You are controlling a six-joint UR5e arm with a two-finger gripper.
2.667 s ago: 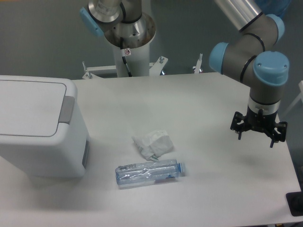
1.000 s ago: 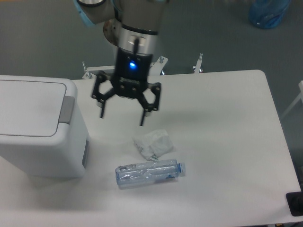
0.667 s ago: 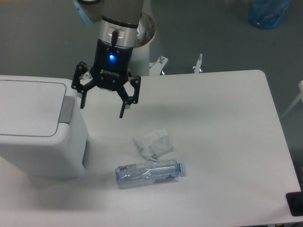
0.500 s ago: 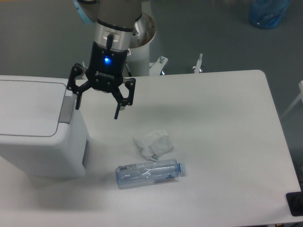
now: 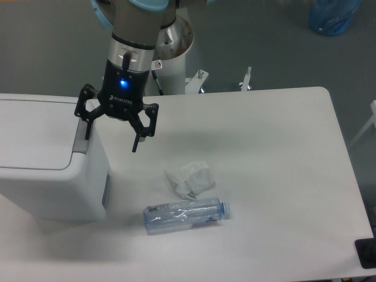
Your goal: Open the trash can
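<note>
gripper (image 5: 111,137): spread wide, holding nothing | fingers (image 5: 137,140): one over grey latch tab (image 5: 82,137), other off the bin's right side | trash can (image 5: 47,158): left on worktop (image 5: 270,176), lid down

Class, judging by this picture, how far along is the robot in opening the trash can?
Done: nothing on the trash can itself; its lid lies flat. In hand: the open gripper hangs at the grey latch tab. Left: working the tab and raising the lid.
</note>
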